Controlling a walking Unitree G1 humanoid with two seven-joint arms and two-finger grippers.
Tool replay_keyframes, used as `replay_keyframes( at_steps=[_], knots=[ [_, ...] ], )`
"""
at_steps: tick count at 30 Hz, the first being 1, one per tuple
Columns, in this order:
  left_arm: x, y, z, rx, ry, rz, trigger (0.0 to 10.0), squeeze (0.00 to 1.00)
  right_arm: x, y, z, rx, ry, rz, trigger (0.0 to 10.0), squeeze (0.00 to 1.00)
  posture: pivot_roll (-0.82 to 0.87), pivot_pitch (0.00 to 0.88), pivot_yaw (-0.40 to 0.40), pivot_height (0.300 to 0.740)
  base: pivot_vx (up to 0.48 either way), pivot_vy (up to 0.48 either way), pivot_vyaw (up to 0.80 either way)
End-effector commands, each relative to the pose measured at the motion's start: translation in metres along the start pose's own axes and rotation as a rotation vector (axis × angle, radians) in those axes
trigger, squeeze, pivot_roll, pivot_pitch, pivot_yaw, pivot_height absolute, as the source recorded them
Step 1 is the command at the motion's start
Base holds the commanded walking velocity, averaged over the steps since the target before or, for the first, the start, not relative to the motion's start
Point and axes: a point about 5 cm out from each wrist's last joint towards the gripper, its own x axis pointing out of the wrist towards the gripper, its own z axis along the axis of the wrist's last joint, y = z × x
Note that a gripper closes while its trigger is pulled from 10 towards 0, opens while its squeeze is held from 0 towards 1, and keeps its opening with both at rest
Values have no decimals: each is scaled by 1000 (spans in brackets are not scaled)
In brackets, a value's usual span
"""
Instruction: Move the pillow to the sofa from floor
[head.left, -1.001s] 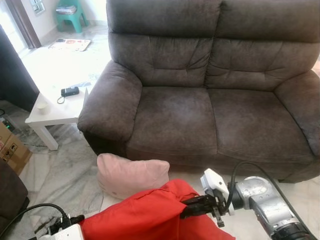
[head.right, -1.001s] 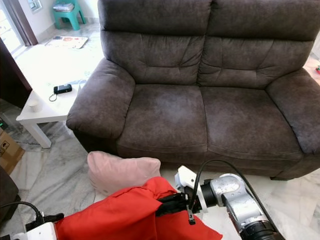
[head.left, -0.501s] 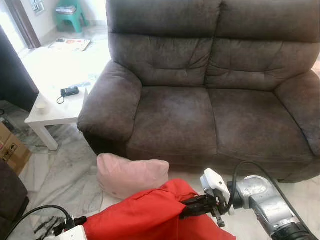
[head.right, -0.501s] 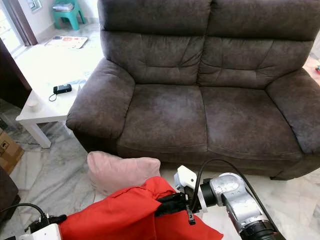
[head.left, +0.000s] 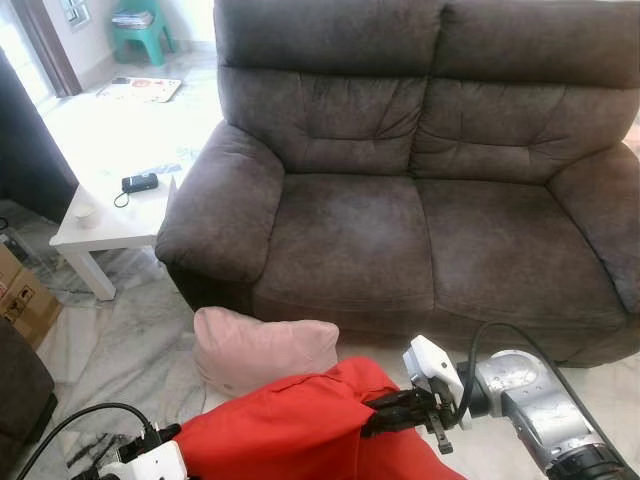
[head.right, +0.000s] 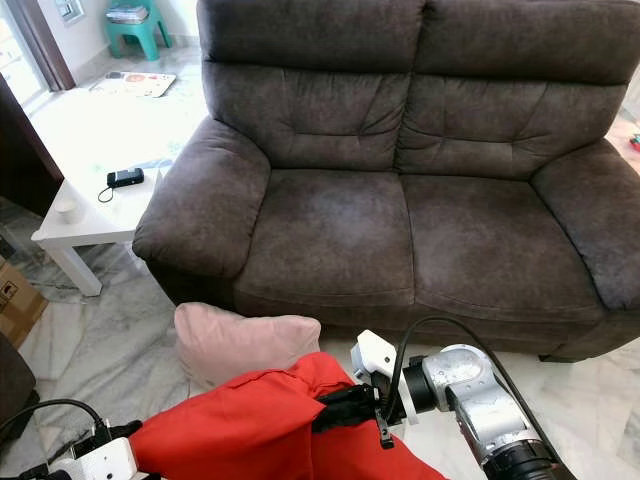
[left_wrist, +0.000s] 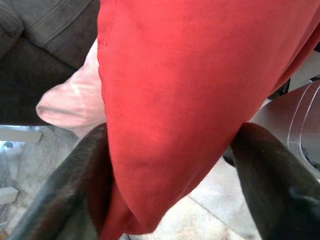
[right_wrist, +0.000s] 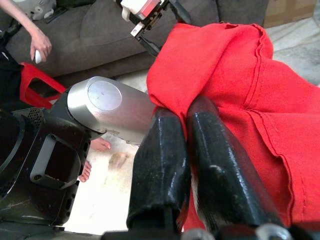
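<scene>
- The sofa ahead of you has both seat cushions bare, so nothing has been delivered; I'd put you roughly at the midpoint, with the lift made and the placing still to do.
- The white side table sits off the sofa's left arm, well apart from your path, so it should not trouble you.
- The red pillow is off the floor and held between your two arms, low and in front of the sofa's base, not yet over the seat.
- A pink pillow lies on the floor against the sofa front, just behind the red one; if the job covers both, that one is untouched.
- Your right gripper is pinched closed on a fold at the red pillow's right edge; in its wrist view the two fingers sit side by side with cloth caught between them.
- Your left gripper has its fingers spread wide, one on each side of the red pillow's bulk, straddling it; whether they press firmly I can't judge.
- What's left for you: raise it, carry it forward over the seat, and let go.
</scene>
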Motion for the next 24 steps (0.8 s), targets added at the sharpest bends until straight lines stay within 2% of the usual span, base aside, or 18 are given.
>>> replay_keyframes(
  at_steps=[1, 11, 24],
  knots=[
    [0, -5, -2, -1, 7, -16, 0, 0, -1, 0, 20, -84, -69, 31, 10000, 0, 119, 41, -55, 740, 0, 0, 0],
    [0, -7, -2, -20, -3, -11, 0, 0, 0, -1, 20, -83, -70, 23, 10000, 0, 122, 48, -54, 740, 0, 0, 0],
    [3, 1, 5, -31, -44, 19, 0, 0, 3, -1, 17, -78, -67, 16, 10000, 0, 125, 51, -51, 740, 0, 0, 0]
  ],
)
